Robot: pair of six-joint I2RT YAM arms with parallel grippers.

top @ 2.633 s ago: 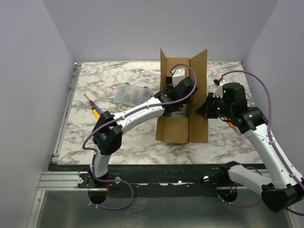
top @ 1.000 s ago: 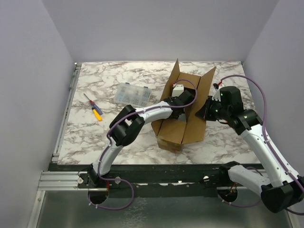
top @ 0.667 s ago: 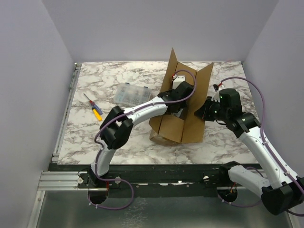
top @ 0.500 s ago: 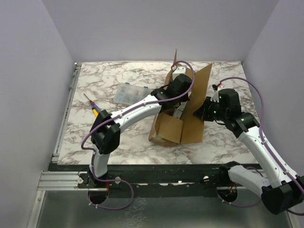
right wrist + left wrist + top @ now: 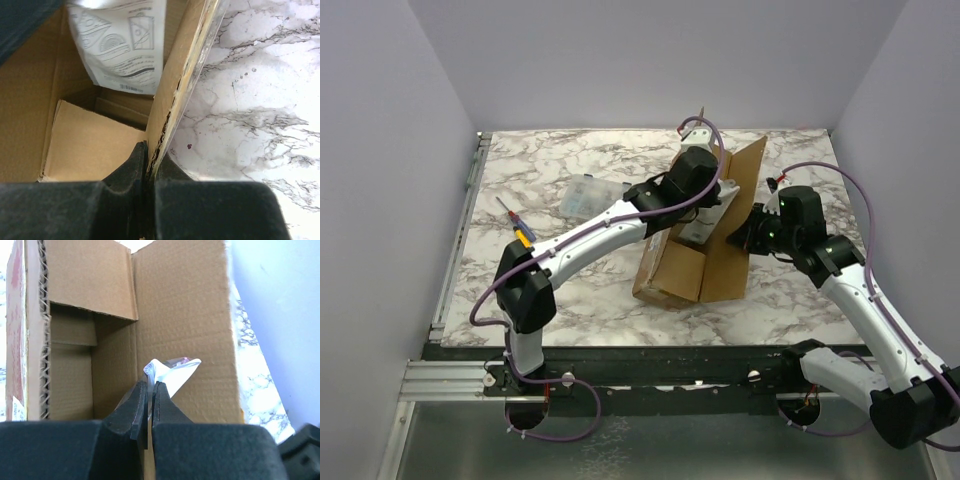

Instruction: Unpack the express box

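In the top external view, the express box point(image 5: 672, 272) is lying open on the marble table point(image 5: 570, 285), right of the middle, with its long flaps standing up. The left pincer point(image 5: 711, 197) is being held over the open carton with a white packet point(image 5: 703, 222) hanging from it. The packet is judged to be the contents, on their way out. The right pincer point(image 5: 748, 236) is sitting at the right flap point(image 5: 748, 175), probably so that the carton is kept from shifting or lifting with the packet. A clear compartment case point(image 5: 588, 195) and a screwdriver point(image 5: 519, 227) are lying apart to the left, details that neither wrist camera is showing.

In the left wrist view, the grip itself is being made plain. The fingers are pressed almost fully together, and only a thin crumpled top edge of the packet is being pinched between them. With so slight a hold, slipping is judged possible. The bare cardboard inside of the box is being seen behind the packet.

In the right wrist view, the fingers are being seen clamped thinly on the edge of the cardboard flap, one finger inside the box and one outside. The printed line drawings and barcode on the packet are being shown only here. The packet's lower edge is hanging above the box floor without touching it.
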